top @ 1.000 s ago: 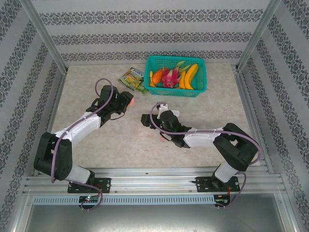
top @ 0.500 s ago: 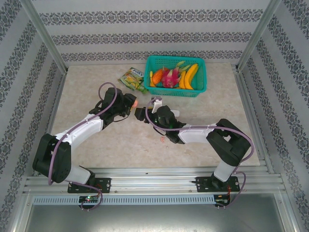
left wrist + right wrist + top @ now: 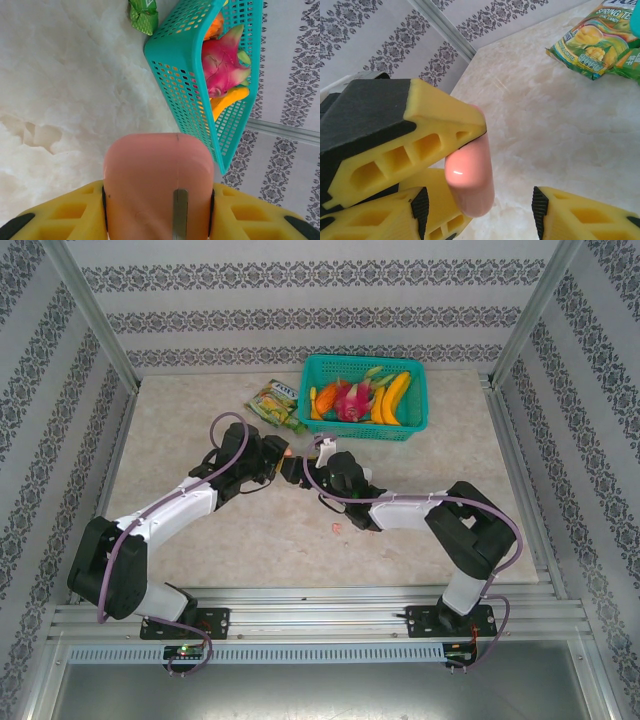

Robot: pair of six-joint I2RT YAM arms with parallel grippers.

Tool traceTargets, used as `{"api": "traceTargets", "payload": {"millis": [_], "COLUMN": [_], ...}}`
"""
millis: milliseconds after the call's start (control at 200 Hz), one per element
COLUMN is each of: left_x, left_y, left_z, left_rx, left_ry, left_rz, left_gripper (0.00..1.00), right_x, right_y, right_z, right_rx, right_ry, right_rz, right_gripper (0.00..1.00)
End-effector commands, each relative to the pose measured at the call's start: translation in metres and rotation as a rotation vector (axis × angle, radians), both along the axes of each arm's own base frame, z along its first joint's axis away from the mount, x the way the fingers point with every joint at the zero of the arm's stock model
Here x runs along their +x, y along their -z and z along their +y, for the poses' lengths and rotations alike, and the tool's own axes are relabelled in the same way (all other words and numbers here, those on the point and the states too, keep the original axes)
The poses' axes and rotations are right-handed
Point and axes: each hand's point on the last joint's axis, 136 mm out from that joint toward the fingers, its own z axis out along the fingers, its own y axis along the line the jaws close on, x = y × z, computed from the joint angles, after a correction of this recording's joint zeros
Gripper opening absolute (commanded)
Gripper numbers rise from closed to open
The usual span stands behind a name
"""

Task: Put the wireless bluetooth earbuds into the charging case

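The pink rounded charging case (image 3: 285, 453) hangs above the middle of the table, lid closed, with my left gripper (image 3: 272, 460) shut on it. In the left wrist view the case (image 3: 157, 185) sits clamped between both yellow fingers. My right gripper (image 3: 297, 468) meets it from the right and stands open. In the right wrist view the case (image 3: 470, 180) lies between the fingers of the right gripper (image 3: 479, 210), close to the left pad (image 3: 420, 210) and well apart from the right one. One tiny pink-red earbud (image 3: 335, 527) lies on the table below the right forearm.
A teal basket (image 3: 365, 433) of fruit stands at the back, close beyond the grippers, its mesh wall (image 3: 190, 80) near in the left wrist view. A green snack packet (image 3: 275, 405) lies left of it, and the packet (image 3: 592, 47) also shows in the right wrist view.
My right gripper has swung left and away from me up to the case, its jaws narrowing a little. The left gripper carried the case slightly to the right.
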Motion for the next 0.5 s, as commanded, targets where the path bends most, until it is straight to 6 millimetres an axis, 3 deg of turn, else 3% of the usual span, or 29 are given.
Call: {"api": "traceTargets", "payload": {"millis": [0, 495], "left_x": [-0.004, -0.005], "left_y": [-0.022, -0.024], "left_z": [-0.016, -0.03], "left_rx": [-0.045, -0.071], "left_ry": [0.023, 0.041], "left_rz": [-0.027, -0.026], "left_gripper": [0.28, 0.27], "right_x": [0.007, 0.011], "right_y": [-0.014, -0.016], "right_z": [0.007, 0.01], "right_rx": [0.052, 0.099], "right_ry": [-0.022, -0.065], "right_rz": [-0.021, -0.012], "right_gripper": [0.55, 0.53]}}
